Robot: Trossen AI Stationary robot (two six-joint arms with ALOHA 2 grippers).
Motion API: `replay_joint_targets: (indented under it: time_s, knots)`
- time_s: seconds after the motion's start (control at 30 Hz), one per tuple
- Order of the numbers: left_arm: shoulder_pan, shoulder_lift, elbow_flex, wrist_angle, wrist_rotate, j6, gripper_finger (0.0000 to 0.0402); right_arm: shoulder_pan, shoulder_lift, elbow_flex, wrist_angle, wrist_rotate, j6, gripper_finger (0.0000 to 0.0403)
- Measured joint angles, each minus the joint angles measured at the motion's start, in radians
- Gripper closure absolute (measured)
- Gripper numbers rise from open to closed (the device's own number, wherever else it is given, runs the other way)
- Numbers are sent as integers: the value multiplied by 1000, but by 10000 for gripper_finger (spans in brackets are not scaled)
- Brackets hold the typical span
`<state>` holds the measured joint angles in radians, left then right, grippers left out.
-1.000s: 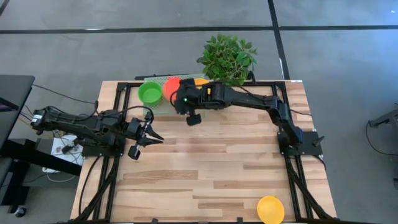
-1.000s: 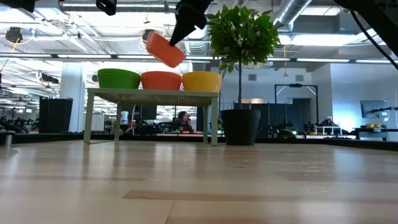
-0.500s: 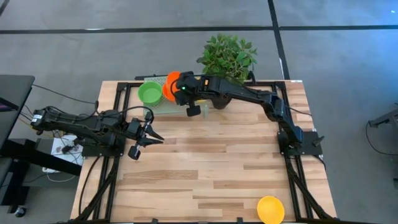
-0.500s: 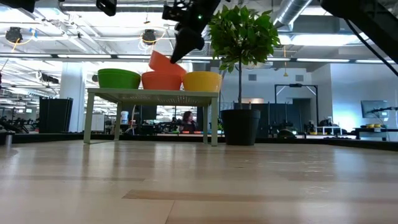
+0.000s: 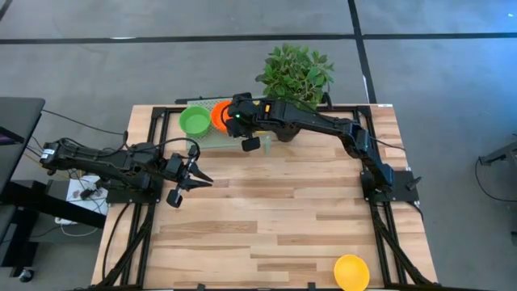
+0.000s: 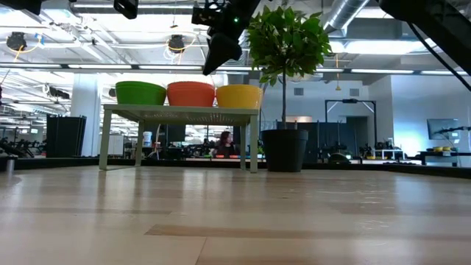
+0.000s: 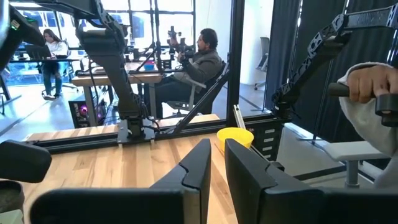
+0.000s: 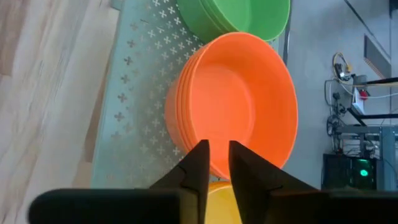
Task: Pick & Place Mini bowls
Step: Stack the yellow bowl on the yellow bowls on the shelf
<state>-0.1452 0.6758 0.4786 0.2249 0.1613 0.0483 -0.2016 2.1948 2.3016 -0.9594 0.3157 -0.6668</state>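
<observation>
Three stacks of mini bowls sit in a row on a pale perforated rack at the table's far edge: green, red-orange and yellow. My right gripper hovers just above the red-orange stack, fingers pointing down at it with a narrow gap, holding nothing. One single yellow bowl rests on the table near the near right corner. My left gripper waits shut at the table's left side.
A potted plant stands at the far edge, right of the rack, with my right arm reaching past it. Bare wood stretches across the middle of the table. People sit at desks in the room beyond, and a hand shows in the left wrist view.
My right gripper carried a tilted red-orange bowl toward the far edge and down onto the red-orange stack. The bowl first leaned on the stack under the fingers; now it lies level in the stack, apart from the fingers.
</observation>
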Motion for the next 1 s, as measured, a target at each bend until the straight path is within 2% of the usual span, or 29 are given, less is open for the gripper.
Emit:
replay_joint_targets:
  time_s: [0.3, 0.5, 0.6, 0.83, 1.0]
  knots:
    - [0, 0, 0, 0, 0, 0, 353, 36, -2, 0, -4, 2, 25, 305]
    - [0, 0, 0, 0, 0, 0, 353, 120, -4, 1, -45, 1, 139, 300]
    - [0, 0, 0, -1, 0, 0, 353, 166, -16, 1, -121, 0, 196, 301]
    - [0, 2, 0, -7, 0, -1, 353, 266, -71, 1, -359, -2, 543, 302]
    - [0, 17, -1, -9, 0, -31, 353, 364, -69, -10, -455, -10, 710, 302]
